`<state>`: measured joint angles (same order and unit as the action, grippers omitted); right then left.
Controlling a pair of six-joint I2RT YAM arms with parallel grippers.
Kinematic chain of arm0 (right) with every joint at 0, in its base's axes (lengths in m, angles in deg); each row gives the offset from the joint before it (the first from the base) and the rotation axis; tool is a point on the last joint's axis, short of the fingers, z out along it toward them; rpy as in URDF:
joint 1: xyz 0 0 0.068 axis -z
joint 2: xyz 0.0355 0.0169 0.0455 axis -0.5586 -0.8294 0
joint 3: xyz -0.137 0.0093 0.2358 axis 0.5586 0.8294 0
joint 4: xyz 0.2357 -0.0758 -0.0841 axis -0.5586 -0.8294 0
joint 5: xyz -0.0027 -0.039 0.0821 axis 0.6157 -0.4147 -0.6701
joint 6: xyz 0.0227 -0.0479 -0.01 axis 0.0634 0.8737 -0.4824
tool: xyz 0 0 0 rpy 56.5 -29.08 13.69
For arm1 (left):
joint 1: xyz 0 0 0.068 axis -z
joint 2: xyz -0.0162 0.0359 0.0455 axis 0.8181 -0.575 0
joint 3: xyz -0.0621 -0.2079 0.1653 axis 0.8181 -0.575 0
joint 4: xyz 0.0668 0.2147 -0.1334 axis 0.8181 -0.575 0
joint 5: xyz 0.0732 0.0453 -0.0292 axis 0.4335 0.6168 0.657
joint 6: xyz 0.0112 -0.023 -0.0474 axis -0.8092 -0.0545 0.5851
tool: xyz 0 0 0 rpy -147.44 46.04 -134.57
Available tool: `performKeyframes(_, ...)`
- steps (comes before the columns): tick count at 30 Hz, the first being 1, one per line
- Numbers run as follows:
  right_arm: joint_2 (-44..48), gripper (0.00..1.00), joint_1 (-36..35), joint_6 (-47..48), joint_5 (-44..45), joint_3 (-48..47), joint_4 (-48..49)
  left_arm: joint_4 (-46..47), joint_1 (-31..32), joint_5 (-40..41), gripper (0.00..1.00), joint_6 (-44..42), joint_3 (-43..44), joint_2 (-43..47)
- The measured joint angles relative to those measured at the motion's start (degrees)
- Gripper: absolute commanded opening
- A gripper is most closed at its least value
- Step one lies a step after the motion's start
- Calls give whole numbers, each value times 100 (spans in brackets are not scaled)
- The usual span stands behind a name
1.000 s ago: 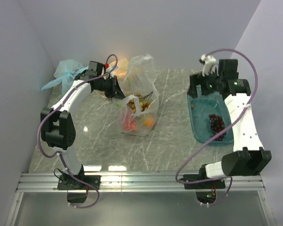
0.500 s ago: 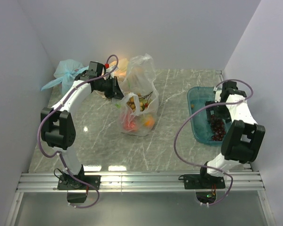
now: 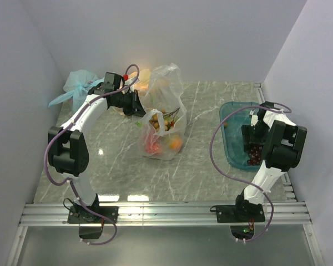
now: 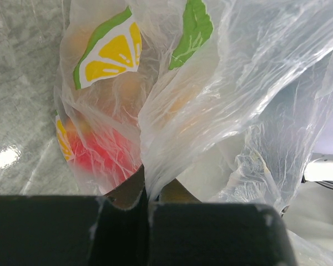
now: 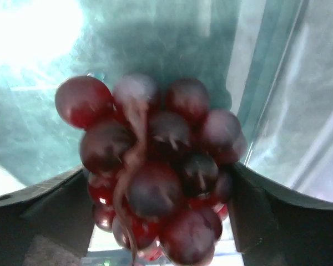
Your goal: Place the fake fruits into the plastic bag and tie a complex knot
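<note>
The left gripper point(image 4: 147, 195) was clamped on the plastic bag point(image 3: 165, 119) (fake fruits point(image 3: 175, 144) already inside) near the table point(image 3: 122, 166)'s far edge. By the right edge, the right gripper point(image 5: 155, 188) had its jaws apart around dark purple grapes point(image 5: 150, 149) in a teal tray point(image 3: 228, 116).

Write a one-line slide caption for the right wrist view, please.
Right gripper straddling a dark red grape bunch in the teal tray.
</note>
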<state>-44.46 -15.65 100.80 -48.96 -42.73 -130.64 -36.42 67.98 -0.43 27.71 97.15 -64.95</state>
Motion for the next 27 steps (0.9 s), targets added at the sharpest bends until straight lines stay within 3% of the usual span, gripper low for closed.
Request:
performKeyframes(9,50,23,37,-70,-643,13,136,17,2,2,1,0,0,0)
performKeyframes(15,787,22,48,72,-1615,-216,-17,15,2,2,1,-4,0,0)
performKeyframes(21,1611,23,-151,-304,-2876,-1753,-46,13,2,0,1,-7,0,0)
performKeyframes(27,2437,27,-1355,-1580,-3569,-2293,1506,20,2,0,2,-4,0,0)
